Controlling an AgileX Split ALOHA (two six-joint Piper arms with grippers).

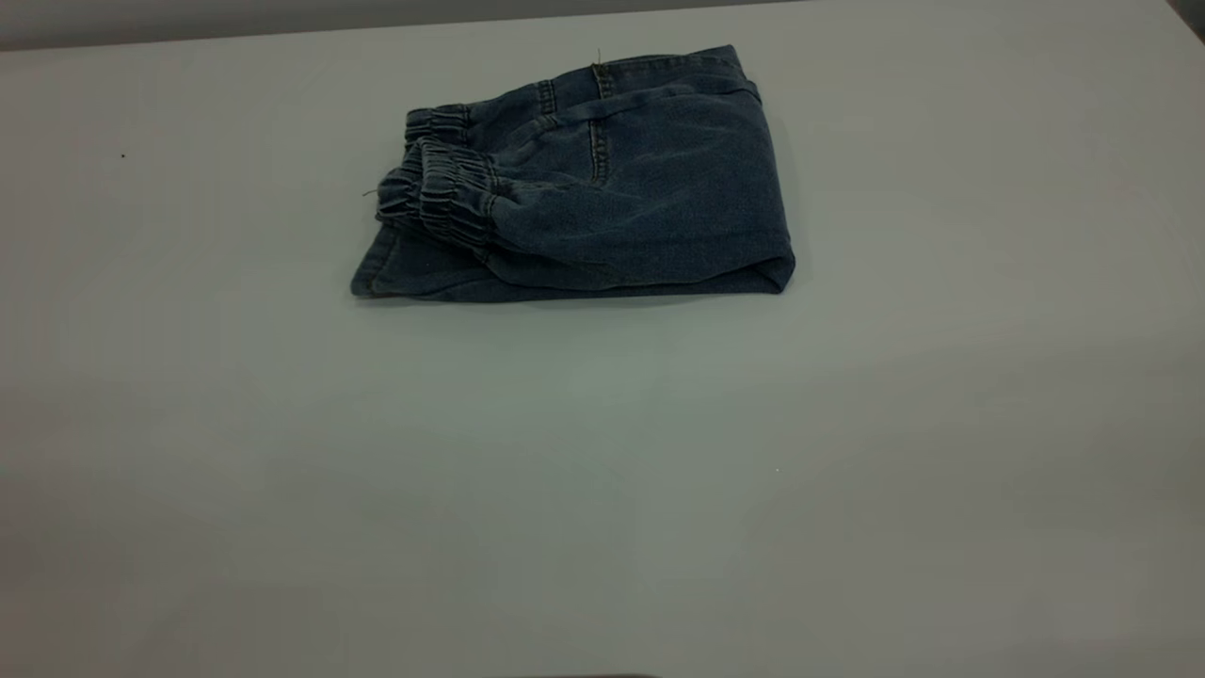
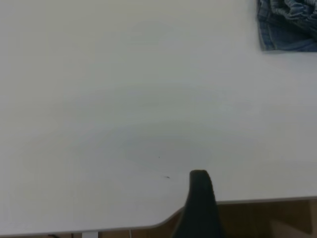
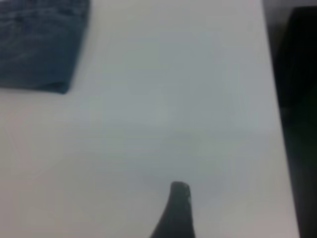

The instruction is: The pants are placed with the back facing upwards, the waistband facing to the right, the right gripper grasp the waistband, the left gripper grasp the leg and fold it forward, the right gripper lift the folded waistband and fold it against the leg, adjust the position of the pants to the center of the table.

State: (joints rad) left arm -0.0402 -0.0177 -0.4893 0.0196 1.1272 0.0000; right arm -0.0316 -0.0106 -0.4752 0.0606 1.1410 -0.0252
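Bare lab-style test setup, wide plain white bench (image 1: 847, 452) filling the exterior view, grey wall strip along its 12 o'clock edge, wood-toned surface below the rounded bench corner in the left wrist view, no household furnishings visible

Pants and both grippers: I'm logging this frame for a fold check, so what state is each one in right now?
pants: folded into a compact bundle, elastic waistband on top at the exterior view's left, lying flat on the table, untouched.
left gripper: pulled back near the table edge, away from the pants, holding nothing.
right gripper: over bare table, away from the pants, holding nothing.
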